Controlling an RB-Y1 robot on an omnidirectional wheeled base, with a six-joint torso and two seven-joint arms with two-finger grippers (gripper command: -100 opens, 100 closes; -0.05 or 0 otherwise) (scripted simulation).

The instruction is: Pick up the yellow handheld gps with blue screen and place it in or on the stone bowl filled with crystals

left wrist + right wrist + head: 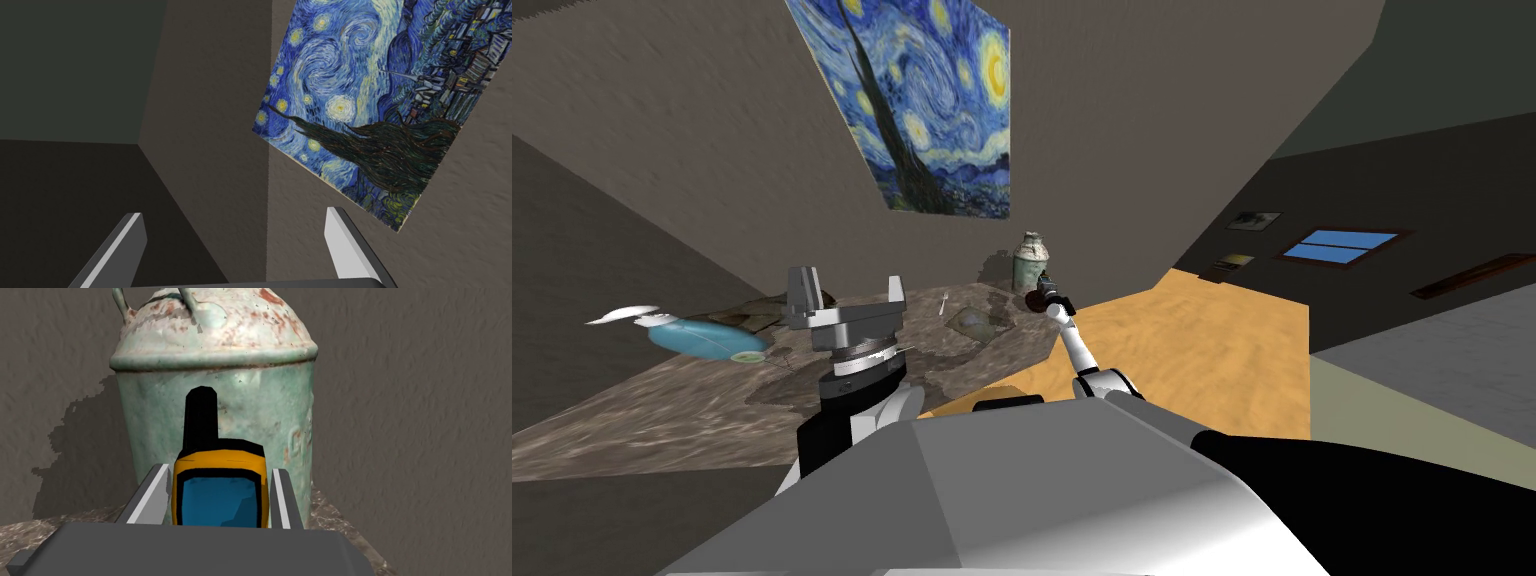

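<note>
Right pincer (221, 472): clamped on the yellow handheld gps (220, 500), with one blade-like finger (150, 493) pressed to each long side. The unit sits squarely between the fingers, blue screen facing the wrist camera. Its yellow upper edge and black stub antenna stick out past the fingertips, and its lower part is hidden behind the dark pincer body. Directly beyond the gps, close behind the antenna, stands a pale green, rust-flecked can (215, 363) with loop handles on its domed top. The can stands upright on the brown marbled tabletop (50, 528) against a grey-brown wall. Cannot tell whether the gps underside is touching the tabletop or clear of it. In the head view the right arm reaches to just right of frame centre, and its pincer lies just below and right of the can, near the tabletop's far edge. Left of it, well apart, a low grey-green rounded item (975, 322) lies on the tabletop, too small to make out its contents. Further off, at the left of the frame, lies a pale blue elongated object (702, 338) with a white end. Left pincer (847, 292): fingers apart, nothing between them, raised over the tabletop at lower left of centre.
</note>
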